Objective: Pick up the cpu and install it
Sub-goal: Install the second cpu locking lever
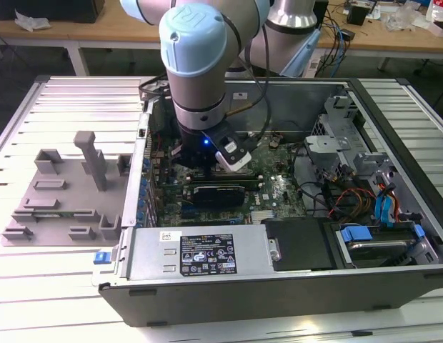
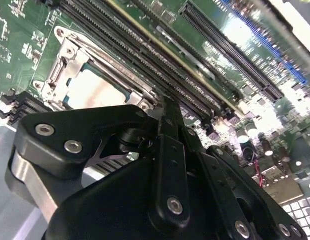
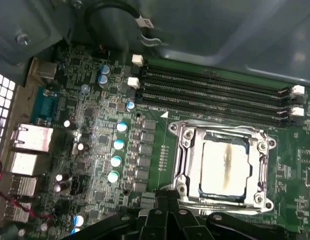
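While seated in its socket [image 3: 187, 150], the cpu [image 3: 224, 166] lies just beyond the gripper [image 3: 167, 202].

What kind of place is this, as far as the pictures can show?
Probably a robotics lab or test workshop. An open computer case lies on a slatted metal table under a robot arm, a gray fixture tray sits beside it, and cluttered workbenches with cables stand behind.

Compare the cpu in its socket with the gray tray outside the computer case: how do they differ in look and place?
The cpu is a small flat square with a silvery top bearing a dull smear; the gray tray is far larger, matte, with raised blocks and posts. The cpu lies inside the metal socket frame on the green motherboard; the gray tray rests on the slatted table, at the exterior view's left of the case. Both lie flat.
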Controlling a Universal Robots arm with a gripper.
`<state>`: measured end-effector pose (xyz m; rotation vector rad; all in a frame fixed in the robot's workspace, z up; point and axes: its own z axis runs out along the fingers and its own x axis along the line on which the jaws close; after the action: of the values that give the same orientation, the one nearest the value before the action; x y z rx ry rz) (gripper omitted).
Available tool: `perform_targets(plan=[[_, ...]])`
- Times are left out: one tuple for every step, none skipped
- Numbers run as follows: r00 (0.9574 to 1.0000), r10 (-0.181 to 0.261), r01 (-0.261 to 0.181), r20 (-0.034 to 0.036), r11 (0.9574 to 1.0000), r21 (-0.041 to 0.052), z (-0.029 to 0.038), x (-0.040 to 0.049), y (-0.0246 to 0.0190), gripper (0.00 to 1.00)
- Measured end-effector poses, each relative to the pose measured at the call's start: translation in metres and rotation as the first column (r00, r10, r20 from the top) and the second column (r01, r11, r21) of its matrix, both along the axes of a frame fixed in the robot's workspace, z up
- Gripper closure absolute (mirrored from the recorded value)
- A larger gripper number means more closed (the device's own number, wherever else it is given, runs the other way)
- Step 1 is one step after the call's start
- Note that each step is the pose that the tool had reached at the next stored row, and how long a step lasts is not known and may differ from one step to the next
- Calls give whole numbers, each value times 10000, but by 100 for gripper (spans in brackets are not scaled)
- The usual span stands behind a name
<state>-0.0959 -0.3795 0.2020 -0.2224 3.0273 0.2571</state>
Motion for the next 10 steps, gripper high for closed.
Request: perform_targets(plan=[[10000,1,-1,-1,10000,88,-10,-8,3,89],[10000,3,-3,0,9999,126,-18,-12,4,89],[10000,3,-3,-1,9999,148,-23,-14,3,89],[10000,1,-1,-2,9998,192,-37,-21,3,89],[10000,0,0,-2,9998,208,-50,-25,2,89],[10000,0,0,-4,9998,206,-54,-26,2,89],[10000,-1,1,-4,9998,208,-55,-25,3,89],[10000,-1,1,-1,9998,212,-55,-25,3,89],[10000,-2,2,3,9998,210,-36,-24,4,89],[10000,-3,3,5,9998,208,-16,-23,5,89]])
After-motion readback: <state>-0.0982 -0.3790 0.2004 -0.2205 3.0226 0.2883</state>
